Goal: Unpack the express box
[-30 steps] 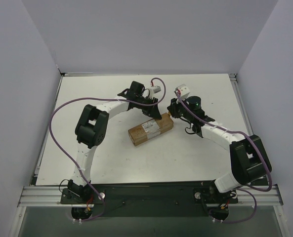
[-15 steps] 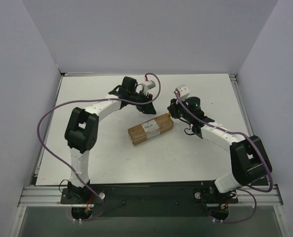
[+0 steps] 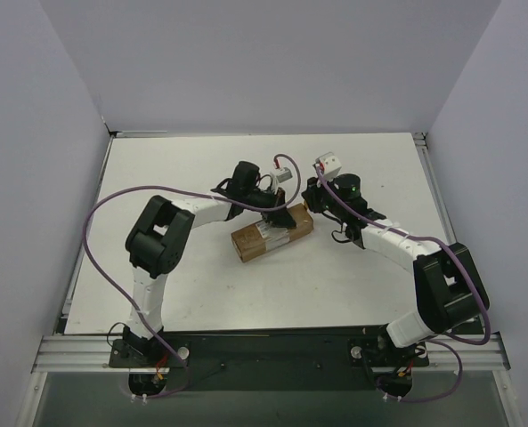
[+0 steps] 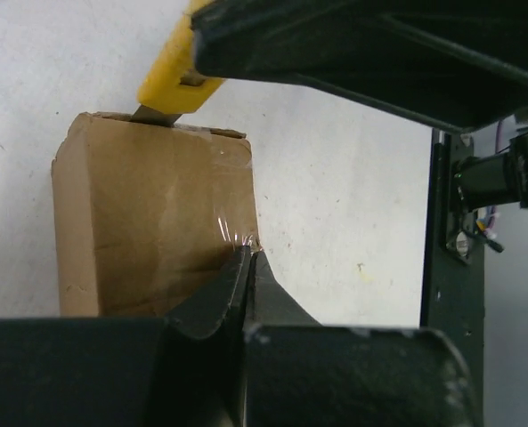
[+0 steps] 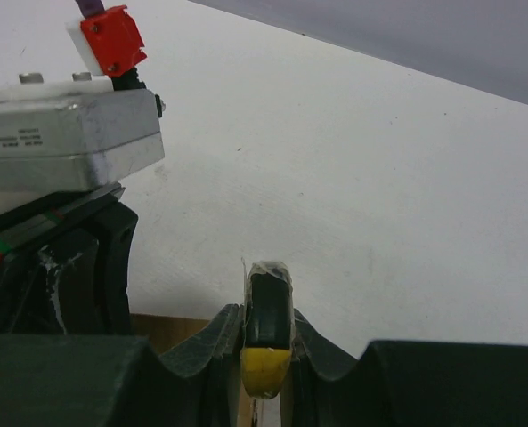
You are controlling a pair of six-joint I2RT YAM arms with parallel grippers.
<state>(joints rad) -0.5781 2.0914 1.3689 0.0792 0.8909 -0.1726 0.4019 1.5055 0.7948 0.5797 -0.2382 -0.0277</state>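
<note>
The express box, a brown carton with a white label partly hidden under my left gripper, lies at mid table. My left gripper is shut on the box's clear tape, with its tips resting on the box's taped top. In the left wrist view its closed fingertips touch the box at the edge. My right gripper is shut on the yellow-black utility knife at the box's right end. The knife's yellow nose and blade touch the box's far top edge.
The white table is bounded by grey walls on the left, back and right. My left wrist camera housing sits close in front of the right gripper. Purple cables loop beside both arms.
My left gripper has swung from behind the box, toward the back of the table, down onto the box's top. The right gripper with the knife has stayed at the box's right end.
</note>
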